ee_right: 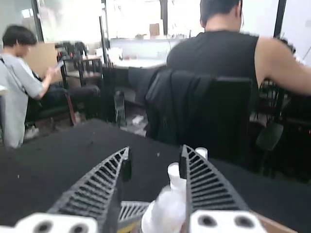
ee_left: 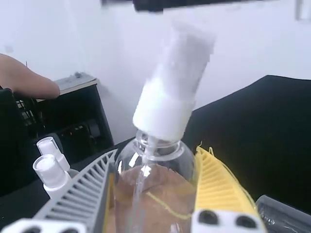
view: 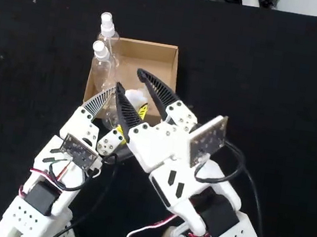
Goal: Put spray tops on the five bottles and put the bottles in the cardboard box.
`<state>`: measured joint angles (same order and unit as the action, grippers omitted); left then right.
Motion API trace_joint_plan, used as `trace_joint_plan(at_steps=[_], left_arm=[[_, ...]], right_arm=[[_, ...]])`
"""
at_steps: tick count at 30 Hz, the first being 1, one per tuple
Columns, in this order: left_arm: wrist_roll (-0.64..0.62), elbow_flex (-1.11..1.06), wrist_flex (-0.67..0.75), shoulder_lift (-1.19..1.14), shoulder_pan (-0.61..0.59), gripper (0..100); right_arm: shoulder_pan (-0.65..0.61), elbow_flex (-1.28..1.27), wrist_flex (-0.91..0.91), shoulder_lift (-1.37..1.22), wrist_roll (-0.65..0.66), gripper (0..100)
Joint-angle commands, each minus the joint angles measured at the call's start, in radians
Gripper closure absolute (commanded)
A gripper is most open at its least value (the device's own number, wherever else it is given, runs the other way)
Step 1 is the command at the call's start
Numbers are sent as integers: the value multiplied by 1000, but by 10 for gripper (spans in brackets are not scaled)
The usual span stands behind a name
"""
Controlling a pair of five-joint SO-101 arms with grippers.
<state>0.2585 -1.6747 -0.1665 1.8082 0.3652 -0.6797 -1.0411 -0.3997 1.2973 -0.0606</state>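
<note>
My left gripper (ee_left: 158, 155) is shut on a clear bottle (ee_left: 150, 189) whose white spray top (ee_left: 167, 97) sits tilted on the neck. In the high view the left gripper (view: 118, 109) holds this bottle at the near edge of the cardboard box (view: 156, 55). My right gripper (view: 129, 79) hangs open just above it, black fingers either side of the white top (view: 134, 98). In the right wrist view the right gripper (ee_right: 155, 150) stands partly open with that top (ee_right: 163, 216) low between its fingers. Two capped bottles (view: 105, 45) stand at the box's left wall.
The black table (view: 271, 82) spreads wide to the right of and beyond the box. Both arms crowd together at the near side of the box. The two standing bottles (ee_left: 51, 167) are close to the left gripper.
</note>
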Motion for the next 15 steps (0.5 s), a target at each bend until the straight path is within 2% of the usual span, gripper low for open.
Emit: trace_joint_plan(at_steps=[1,8,15], left_arm=[[8,-24,23,17,-12,938],[8,-24,23,17,-15,938],[8,-24,23,15,-15,938]], right_arm=[[-11,44,-17,19,2,860],[14,68,-21,45,2,860],[256,185,-222,202,2,861]])
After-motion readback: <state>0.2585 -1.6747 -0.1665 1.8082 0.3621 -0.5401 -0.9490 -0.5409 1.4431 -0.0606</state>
